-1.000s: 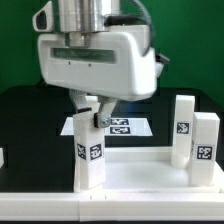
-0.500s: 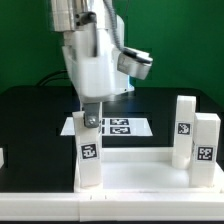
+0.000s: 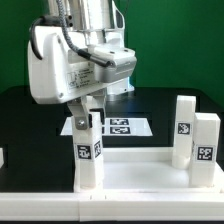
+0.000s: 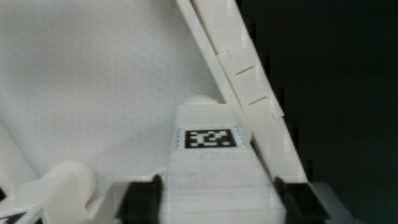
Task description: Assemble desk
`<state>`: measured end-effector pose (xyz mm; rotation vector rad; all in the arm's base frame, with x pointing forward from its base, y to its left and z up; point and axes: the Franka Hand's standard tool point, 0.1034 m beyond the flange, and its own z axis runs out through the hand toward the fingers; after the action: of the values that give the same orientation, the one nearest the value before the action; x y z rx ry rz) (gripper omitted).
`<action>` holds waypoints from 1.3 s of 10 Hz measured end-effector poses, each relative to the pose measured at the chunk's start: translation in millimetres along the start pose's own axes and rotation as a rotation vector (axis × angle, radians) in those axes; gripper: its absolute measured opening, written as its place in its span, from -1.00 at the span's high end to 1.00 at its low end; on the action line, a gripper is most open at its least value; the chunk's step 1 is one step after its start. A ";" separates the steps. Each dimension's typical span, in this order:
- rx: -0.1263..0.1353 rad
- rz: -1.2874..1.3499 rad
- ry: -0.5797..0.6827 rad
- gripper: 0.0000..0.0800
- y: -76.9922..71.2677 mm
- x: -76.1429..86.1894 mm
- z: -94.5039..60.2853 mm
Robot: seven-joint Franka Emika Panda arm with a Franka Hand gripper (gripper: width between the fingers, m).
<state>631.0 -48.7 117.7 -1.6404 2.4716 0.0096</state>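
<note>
Gripping a short square white plastic leg [image 3: 88, 150] bearing a black-and-white tag, the jaws pinch its top. It stands upright at the corner of the large flat white rimmed panel [image 3: 140, 172]; two more tagged legs [image 3: 194, 140] stand on the exterior view's right.

A thin flat white marker board [image 3: 122, 127] printed with black square tags lay flat on the black desk [image 3: 30, 120], towards the back and partly hidden. Behind it hung a plain green backdrop [image 3: 185, 40], running across the whole rear of the scene.
</note>
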 end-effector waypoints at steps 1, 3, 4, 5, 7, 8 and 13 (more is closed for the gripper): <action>-0.002 -0.112 0.008 -0.11 0.4 0.3 0.5; -0.014 -0.515 0.003 -0.44 0.7 -5.3 0.7; -0.021 -0.628 -0.006 -0.59 -0.6 -7.5 0.0; -0.020 -0.654 -0.004 -0.62 -0.5 -6.4 0.7; -0.021 -0.808 -0.004 -0.62 -0.5 -5.9 0.8; -0.021 -0.895 -0.004 -0.62 -0.7 -5.1 1.0; -0.060 -1.169 0.009 -0.10 0.3 2.1 7.0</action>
<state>630.9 -49.8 110.4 -2.7910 1.1788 -0.0740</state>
